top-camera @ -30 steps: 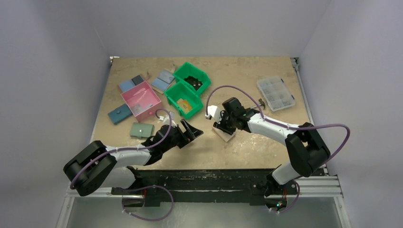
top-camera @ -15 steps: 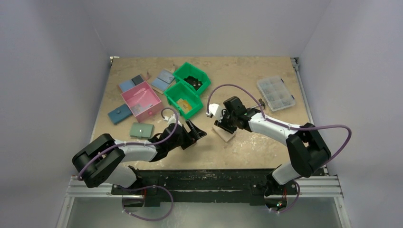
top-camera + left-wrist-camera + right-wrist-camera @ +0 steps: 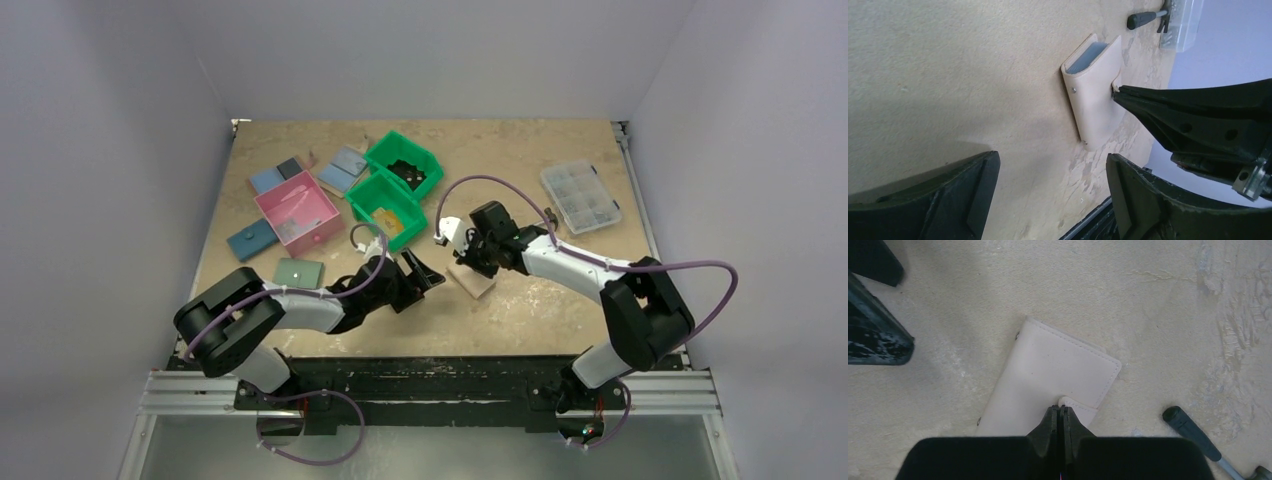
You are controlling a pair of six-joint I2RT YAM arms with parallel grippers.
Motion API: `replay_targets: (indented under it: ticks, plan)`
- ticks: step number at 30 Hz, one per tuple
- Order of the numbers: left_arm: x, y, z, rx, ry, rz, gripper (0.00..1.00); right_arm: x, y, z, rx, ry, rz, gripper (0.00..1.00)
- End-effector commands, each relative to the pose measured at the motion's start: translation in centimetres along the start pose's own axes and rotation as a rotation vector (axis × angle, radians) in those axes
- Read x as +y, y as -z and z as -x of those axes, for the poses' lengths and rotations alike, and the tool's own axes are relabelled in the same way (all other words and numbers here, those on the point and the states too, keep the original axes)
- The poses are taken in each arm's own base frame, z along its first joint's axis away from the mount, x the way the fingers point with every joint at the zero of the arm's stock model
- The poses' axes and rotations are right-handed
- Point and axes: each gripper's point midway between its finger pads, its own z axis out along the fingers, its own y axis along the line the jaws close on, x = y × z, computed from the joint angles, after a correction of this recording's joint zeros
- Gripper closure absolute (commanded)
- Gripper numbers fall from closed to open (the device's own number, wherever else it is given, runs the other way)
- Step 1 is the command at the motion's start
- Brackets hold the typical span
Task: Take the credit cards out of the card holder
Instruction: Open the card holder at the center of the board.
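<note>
Just shut right end effector (image 3: 1062, 411) at card holder (image 3: 1048, 370) tab, ready to open it; brought empty, wide-open left end effector (image 3: 1050, 160) closer.

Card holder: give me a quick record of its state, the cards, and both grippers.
card holder: folded shut, flat on table, tan side up
cards: none visible
right gripper: shut, tips at holder's clasp tab; grip unclear
left gripper: open, beside holder, not touching
</note>
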Motion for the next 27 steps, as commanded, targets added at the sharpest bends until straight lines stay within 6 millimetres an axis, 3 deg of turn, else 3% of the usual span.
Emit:
replay_targets:
  ticks: [1, 8, 10, 17, 21, 27]
  plan:
    - [-2.1, -1.1, -0.3, 0.013, 0.029, -0.053, 0.17, 1.4, 1.2, 1.8, -0.092, -0.048, 0.109, 1.00]
    - [-2.6, -2.6, -1.0, 0.039, 0.073, -0.070, 0.19, 1.3, 3.1, 3.1, -0.206, -0.142, 0.208, 1.00]
    - [-2.7, -3.0, -1.3, 0.050, 0.083, -0.070, 0.25, 1.5, 3.5, 3.3, -0.234, -0.174, 0.245, 1.00]
    - [-2.0, -4.5, -2.4, 0.086, 0.100, -0.044, 0.31, 1.7, 3.7, 3.8, -0.269, -0.235, 0.297, 1.00]
    - [-1.1, -4.6, -2.5, 0.087, 0.059, -0.008, 0.32, -1.2, 2.9, 2.4, -0.217, -0.305, 0.152, 1.00]
    - [-0.1, -3.9, -0.8, 0.011, -0.111, 0.065, 0.33, -4.8, 3.0, 0.1, -0.175, -0.396, -0.020, 1.00]
